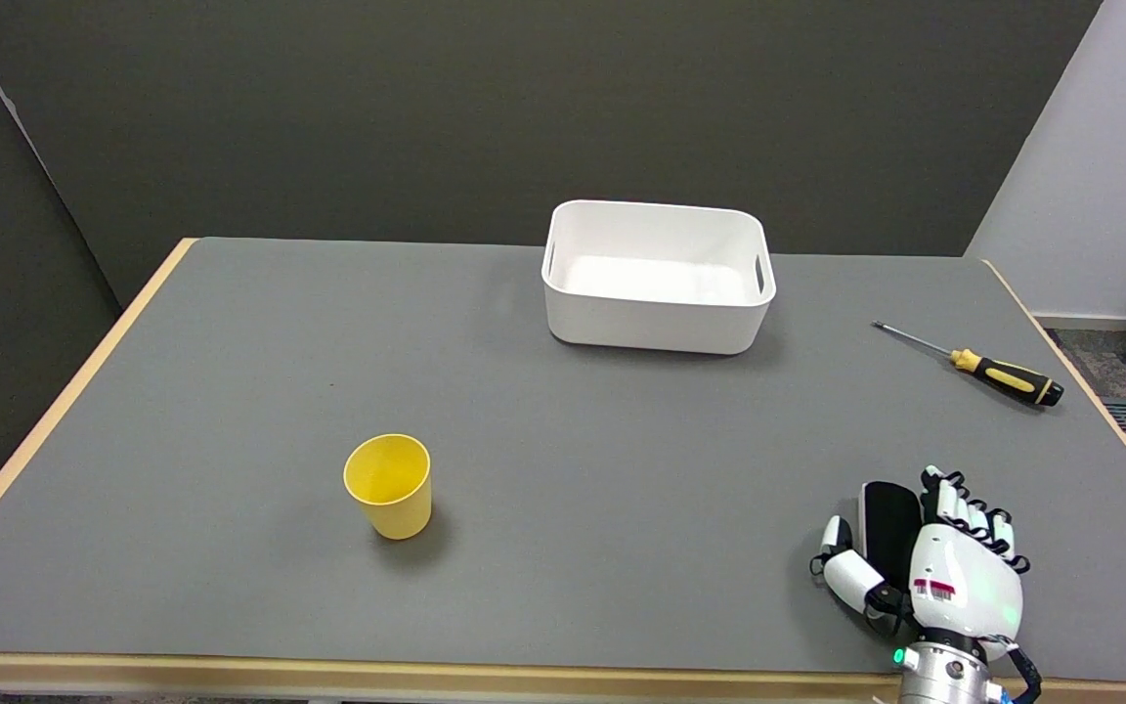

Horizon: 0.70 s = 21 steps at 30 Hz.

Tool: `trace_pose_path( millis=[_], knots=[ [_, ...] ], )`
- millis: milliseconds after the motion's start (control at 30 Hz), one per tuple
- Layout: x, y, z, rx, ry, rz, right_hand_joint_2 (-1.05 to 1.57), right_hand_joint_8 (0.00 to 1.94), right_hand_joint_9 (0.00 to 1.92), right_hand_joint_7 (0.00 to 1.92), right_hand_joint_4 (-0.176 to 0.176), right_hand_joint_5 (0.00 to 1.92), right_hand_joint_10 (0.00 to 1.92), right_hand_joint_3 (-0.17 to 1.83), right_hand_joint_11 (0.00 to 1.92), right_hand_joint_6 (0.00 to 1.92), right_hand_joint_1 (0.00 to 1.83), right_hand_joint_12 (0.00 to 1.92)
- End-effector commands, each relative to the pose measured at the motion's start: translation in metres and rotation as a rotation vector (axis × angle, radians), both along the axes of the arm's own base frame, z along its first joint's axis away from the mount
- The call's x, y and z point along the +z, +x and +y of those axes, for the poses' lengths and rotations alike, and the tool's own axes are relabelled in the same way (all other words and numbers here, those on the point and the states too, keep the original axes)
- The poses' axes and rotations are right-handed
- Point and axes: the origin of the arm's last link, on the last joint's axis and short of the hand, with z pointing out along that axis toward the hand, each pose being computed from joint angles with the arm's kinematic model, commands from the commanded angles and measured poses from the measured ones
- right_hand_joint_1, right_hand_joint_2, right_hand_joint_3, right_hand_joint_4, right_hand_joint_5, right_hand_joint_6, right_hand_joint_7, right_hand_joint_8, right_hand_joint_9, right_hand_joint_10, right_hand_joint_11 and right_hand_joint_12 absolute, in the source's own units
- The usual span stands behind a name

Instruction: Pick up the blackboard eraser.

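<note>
Scene: 1 grey table seen from above its near side, with a dark wall behind it.
Landmark: 1 white bin stands at the far middle of the table; all places below are told from it.
Blackboard eraser: the blackboard eraser, a dark oblong, is toward the camera and to the right of the bin, close to the table's near edge.
Right hand: the right hand is at the eraser, thumb on its left side and the other fingers on its right.
Hand state: the hand appears closed around the eraser; whether the eraser has left the table cannot be told.
Yellow cup: 1 yellow cup stands upright, nearer the camera and left of the bin, well apart from the hand.
Screwdriver: 1 screwdriver lies right of the bin, near the table's right edge.
Risk 1: with the hold mainly on the eraser's nearer part, the far end could tip down as it rises.
Risk 2: too light a squeeze could let the eraser slide out.
Risk 3: so close to the near edge, a dropped eraser could fall off the table.
</note>
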Motion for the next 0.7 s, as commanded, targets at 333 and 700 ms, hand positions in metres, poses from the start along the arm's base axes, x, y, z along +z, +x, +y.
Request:
trace_pose_path(
  millis=[333, 700],
  knots=[
    [0.005, 0.01, -0.022, 0.073, 0.018, 0.095, 1.11, 1.65, 0.76, 0.63, -0.176, 0.33, 1.49, 0.43, 0.32, 0.9, 1.27, 1.92],
    [0.005, 0.029, -0.043, 0.169, 0.09, 0.187, 1.32, 1.78, 0.78, 0.52, -0.176, 0.45, 1.89, 0.18, 0.38, 1.73, 1.09, 1.92]
  ],
)
